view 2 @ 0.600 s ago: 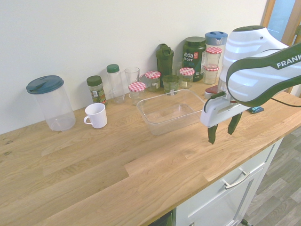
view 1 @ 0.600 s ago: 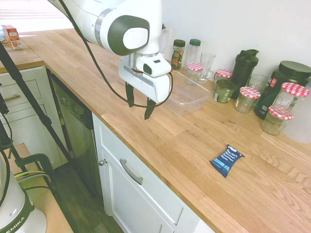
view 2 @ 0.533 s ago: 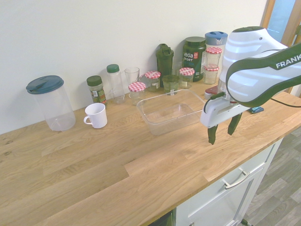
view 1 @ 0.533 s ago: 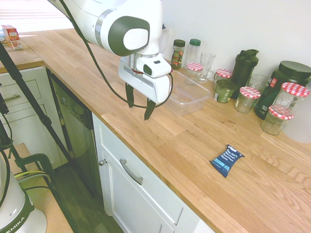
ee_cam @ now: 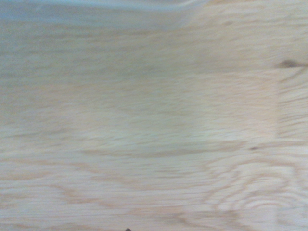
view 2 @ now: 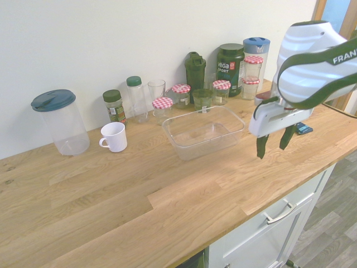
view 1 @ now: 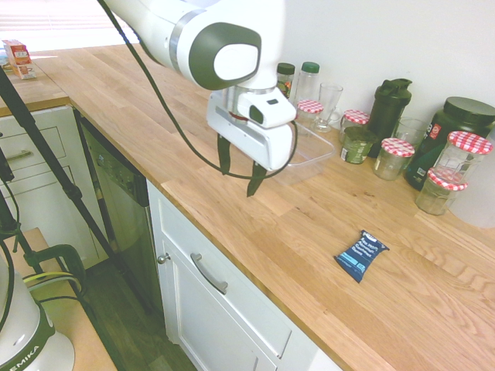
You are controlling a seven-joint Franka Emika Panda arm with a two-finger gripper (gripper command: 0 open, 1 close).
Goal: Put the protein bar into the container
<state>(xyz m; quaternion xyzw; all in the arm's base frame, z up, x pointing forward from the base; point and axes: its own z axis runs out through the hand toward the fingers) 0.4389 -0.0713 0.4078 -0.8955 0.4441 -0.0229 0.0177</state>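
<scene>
The white arm's black-fingered pincer (view 1: 240, 169) hangs spread and empty above the pale wooden desk (view 1: 278, 232), just beside the shallow clear plastic rectangular container (view 2: 203, 132), while the small flat dark-blue foil protein bar (view 1: 360, 254) lies on the desk, well apart from both.

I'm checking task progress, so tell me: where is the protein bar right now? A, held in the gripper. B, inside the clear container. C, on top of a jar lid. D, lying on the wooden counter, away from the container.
D: the protein bar lies flat on the counter, well apart from the container, and the gripper hangs open and empty above the wood.
</scene>
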